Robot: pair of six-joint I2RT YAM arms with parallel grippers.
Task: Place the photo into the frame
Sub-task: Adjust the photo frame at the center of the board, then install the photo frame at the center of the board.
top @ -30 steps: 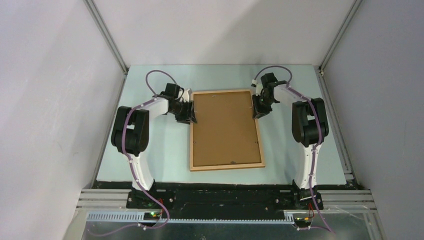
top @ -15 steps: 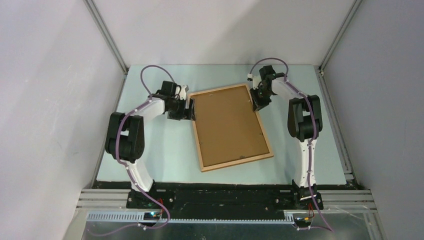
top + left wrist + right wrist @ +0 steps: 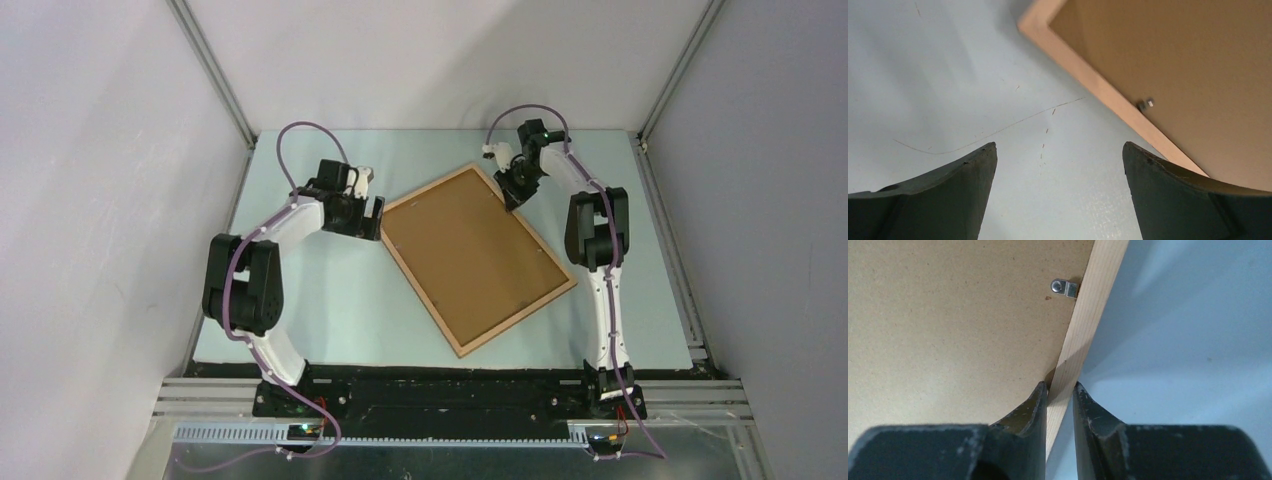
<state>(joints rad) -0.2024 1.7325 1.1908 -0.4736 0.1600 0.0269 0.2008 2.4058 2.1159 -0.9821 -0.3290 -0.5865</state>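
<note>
We see the frame (image 3: 425, 283) lying on the table (image 3: 320, 300), near the middle. It is turned on a slant. One corner points to the far edge of the table and one corner points to the near edge. Its back faces up. The brown backing board (image 3: 478, 258) fills the inside, and thin light wood runs all around it.

The right gripper (image 3: 513, 197) is on the side of the frame that faces the far right corner of the table. It is close to the frame's far corner. Its fingers (image 3: 1030, 407) are pinched tight on the wooden bar of the frame. One finger sits on the inside, against the brown board. The other finger sits on the outside, over the table. A little metal clip (image 3: 1064, 288) sits on the board right by the wood, a bit past the fingers.

The left gripper (image 3: 376, 216) is by the frame's left corner, on the side toward the left edge of the table. Its two fingers (image 3: 963, 195) are spread wide apart and they hold nothing. Under the gap we see bare table with a long thin scratch (image 3: 998, 131). The frame is just beside this gripper, but we cannot tell if a finger touches it.
</note>
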